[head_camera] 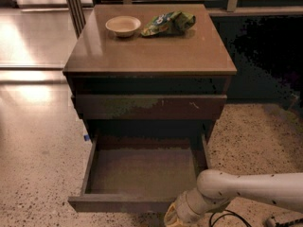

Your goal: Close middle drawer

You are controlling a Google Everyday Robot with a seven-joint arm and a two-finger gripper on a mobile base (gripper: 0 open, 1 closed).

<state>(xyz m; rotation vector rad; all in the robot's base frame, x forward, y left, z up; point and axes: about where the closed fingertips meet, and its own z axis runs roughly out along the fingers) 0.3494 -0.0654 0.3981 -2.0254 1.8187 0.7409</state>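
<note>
The wide, shallow dark-brown wooden middle drawer (pixel 140 173) stood pulled far out of the brown wooden cabinet (pixel 150 56), below the cabinet's taller scratched drawer front (pixel 149 107), its flat grey-brown floor bare and its thin side walls showing. The gripper (pixel 174 216) sat low in front of the cabinet, toward its right side, against or just before the drawer's plain front panel, at the end of a white speckled robot arm (pixel 255 190) reaching in from the cabinet's right. Most of the gripper was cut off by the lower edge of the view, so whether it was spread or pressed together could not be told. The drawer looked rigid and fairly light with nothing in it, and likely to slide straight on its runners. With no handle there was nothing to pinch, so a flat push on the front panel seemed the right contact. Pushing near the panel's middle would probably be better than near its right end, since an off-centre shove might skew the thin-walled box and jam it. A small pale round bowl (pixel 123 25) and a crumpled green snack bag (pixel 168 22) lay on the cabinet's top surface, near its back edge, so a hard slam could jolt them.
</note>
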